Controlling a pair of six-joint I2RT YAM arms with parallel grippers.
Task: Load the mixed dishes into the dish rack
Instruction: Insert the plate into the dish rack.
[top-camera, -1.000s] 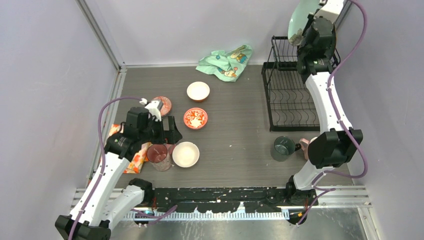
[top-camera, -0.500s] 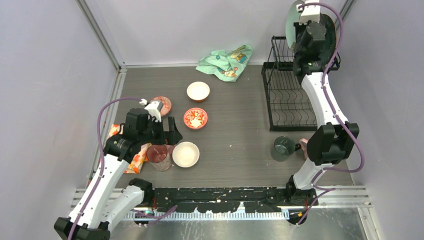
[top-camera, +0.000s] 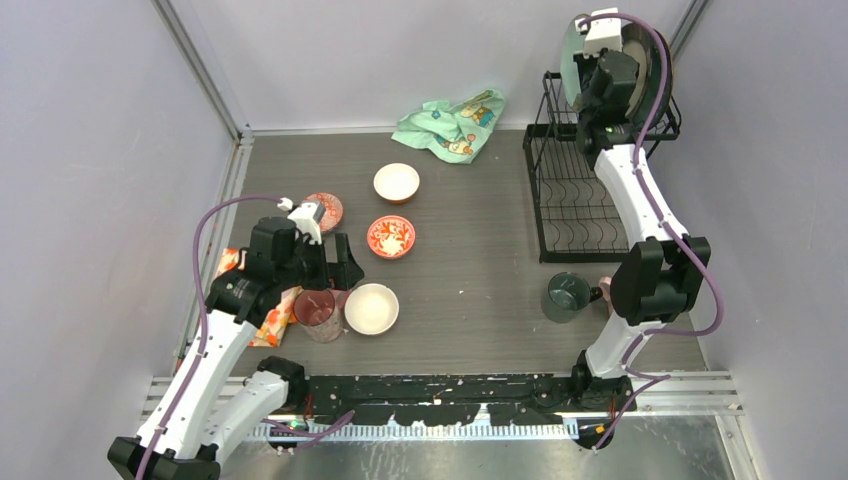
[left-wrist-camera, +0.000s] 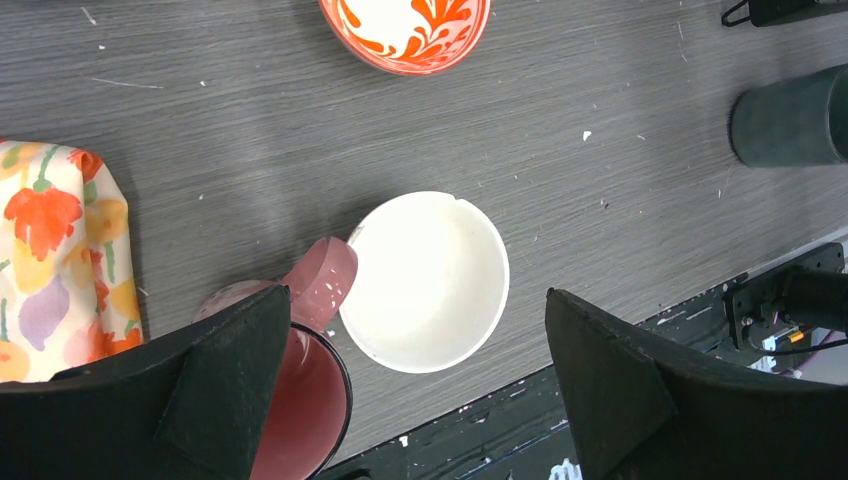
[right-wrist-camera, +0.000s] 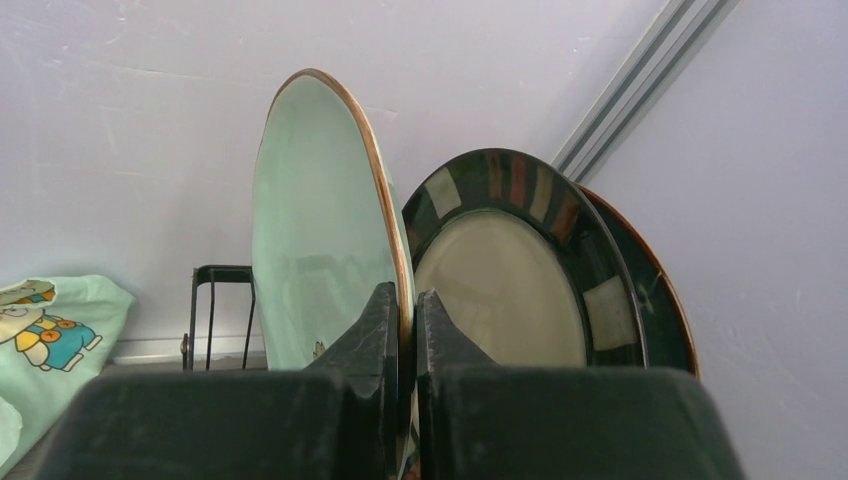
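Observation:
My right gripper is shut on the rim of the pale green plate, held upright over the upper shelf of the black dish rack. Just to its right stand the dark-rimmed beige plate and, behind it, the dark blue-green plate. My left gripper hangs open above a white bowl and a pink cup; nothing is between its fingers. On the table lie a red bowl, a second white bowl, a small patterned bowl and a dark green cup.
A mint-green cartoon cloth lies at the back beside the rack. An orange floral cloth lies under my left arm, left of the pink cup. Walls close in on three sides; a black strip runs along the near edge.
My right arm has turned the pale green plate upright and brought it down beside the plates standing in the rack. The left arm has not moved.

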